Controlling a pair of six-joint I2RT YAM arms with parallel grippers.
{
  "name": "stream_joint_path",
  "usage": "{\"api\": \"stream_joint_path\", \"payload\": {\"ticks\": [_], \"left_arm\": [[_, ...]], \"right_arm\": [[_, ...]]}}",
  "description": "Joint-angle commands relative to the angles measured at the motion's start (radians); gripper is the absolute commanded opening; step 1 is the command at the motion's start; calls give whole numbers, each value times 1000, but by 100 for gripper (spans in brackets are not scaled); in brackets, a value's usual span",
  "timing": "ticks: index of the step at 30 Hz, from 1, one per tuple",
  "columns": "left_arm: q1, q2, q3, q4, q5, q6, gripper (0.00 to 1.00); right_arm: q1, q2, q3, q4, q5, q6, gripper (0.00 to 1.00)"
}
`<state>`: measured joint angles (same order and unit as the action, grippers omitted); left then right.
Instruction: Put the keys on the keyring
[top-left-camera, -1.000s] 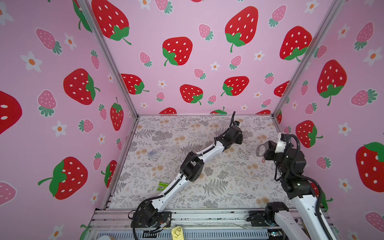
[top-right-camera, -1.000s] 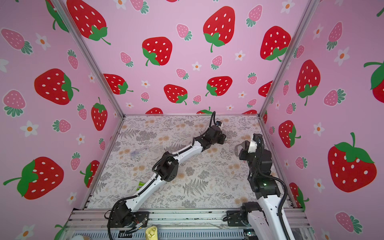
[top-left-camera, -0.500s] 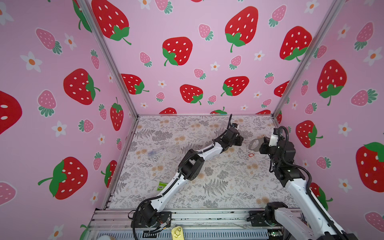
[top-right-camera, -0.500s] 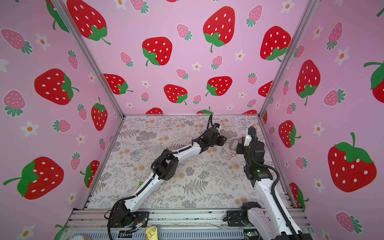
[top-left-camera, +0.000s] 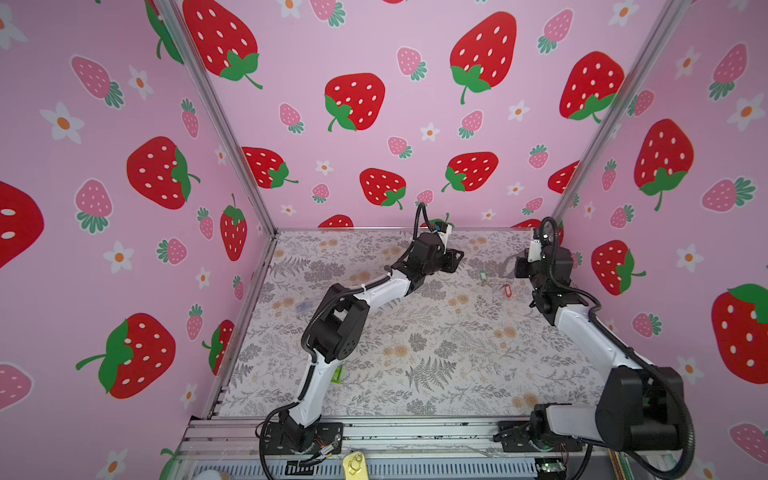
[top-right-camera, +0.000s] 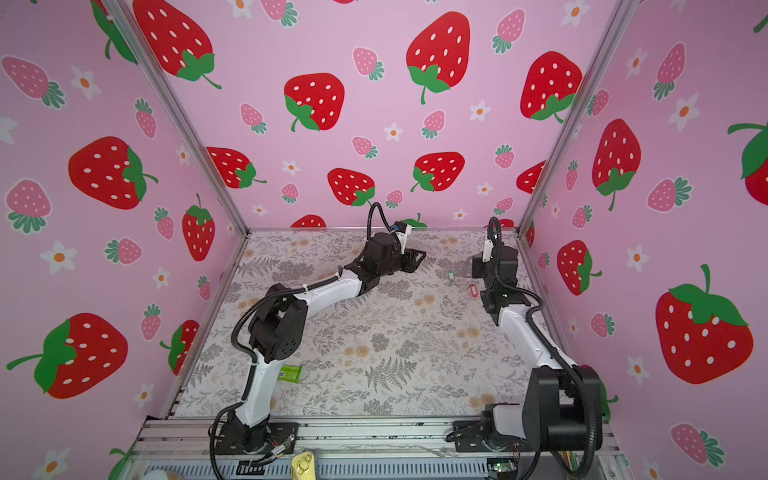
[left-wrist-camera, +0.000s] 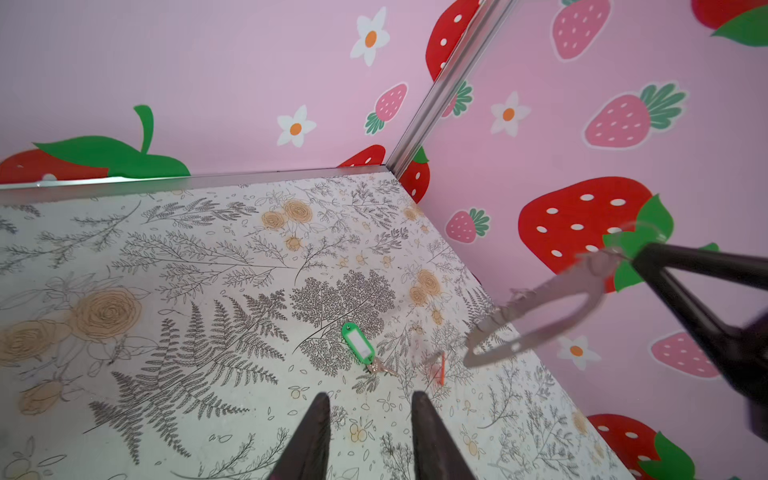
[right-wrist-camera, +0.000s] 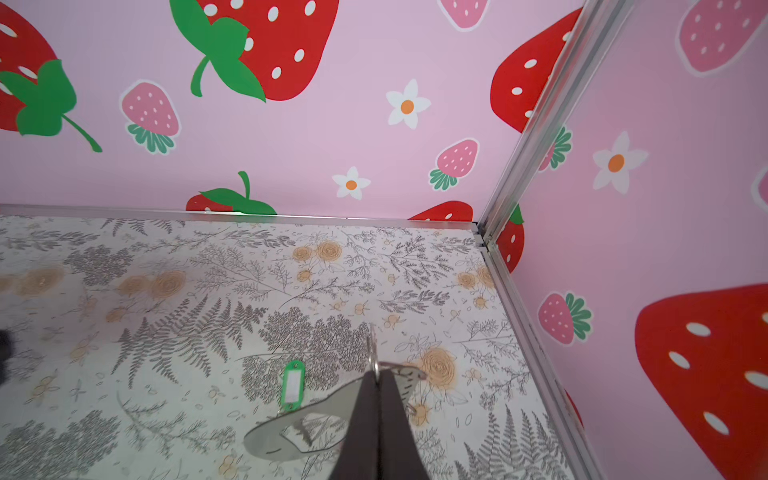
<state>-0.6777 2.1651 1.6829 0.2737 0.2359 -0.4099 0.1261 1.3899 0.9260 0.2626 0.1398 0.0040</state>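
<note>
Right wrist: right end effector (right-wrist-camera: 377, 376) pinching keyring (right-wrist-camera: 282, 436); green key tag (right-wrist-camera: 293, 386) bears white label. Left wrist: left end effector (left-wrist-camera: 368, 401) spread.

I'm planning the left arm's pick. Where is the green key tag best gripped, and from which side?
Probably grip the green key tag across its narrow plastic body, coming down from above: it lies flat on the table, long sides exposed. Leave the end with its metal ring, nearest the open left pincer, free for threading.

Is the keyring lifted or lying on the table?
Lifted: the keyring hangs clear of the table, pinched in the shut right hand.
</note>
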Motion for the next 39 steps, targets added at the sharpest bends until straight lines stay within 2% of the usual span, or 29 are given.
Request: {"api": "stream_joint_path", "payload": {"ticks": [1,3,7,9,11,12,16,29,33,37,39], "left_arm": [[3,-63,-76,6,28,119,36],[11,-94,-107,-7,28,151,36],[36,-129,-145,-24,54,186,36],[46,-140,-156,-34,60,198,36],[58,-145,-167,-35,71,209,36],[62,-145,-170,-34,75,212,36],[85,-136,-163,-42,93,215,36],[109,-94,-114,-56,150,192,36],[107,-84,-108,-54,167,187,36],[95,-72,-100,-54,184,193,36],[81,-56,-78,-71,189,211,37]], "right_arm": [[-9,99,83,122,11,-80,0],[-11,166,137,171,-18,-91,0],[-9,311,285,110,-20,-96,0],[-8,331,285,109,-58,-58,0],[9,326,248,131,-158,-34,0],[23,321,236,128,-163,-28,0],[84,258,145,93,-163,41,0],[238,-50,-144,-100,-64,303,0],[254,-128,-163,-145,-44,322,0],[241,-165,-128,-148,13,266,0],[207,-165,-91,-129,-10,244,0]]}}
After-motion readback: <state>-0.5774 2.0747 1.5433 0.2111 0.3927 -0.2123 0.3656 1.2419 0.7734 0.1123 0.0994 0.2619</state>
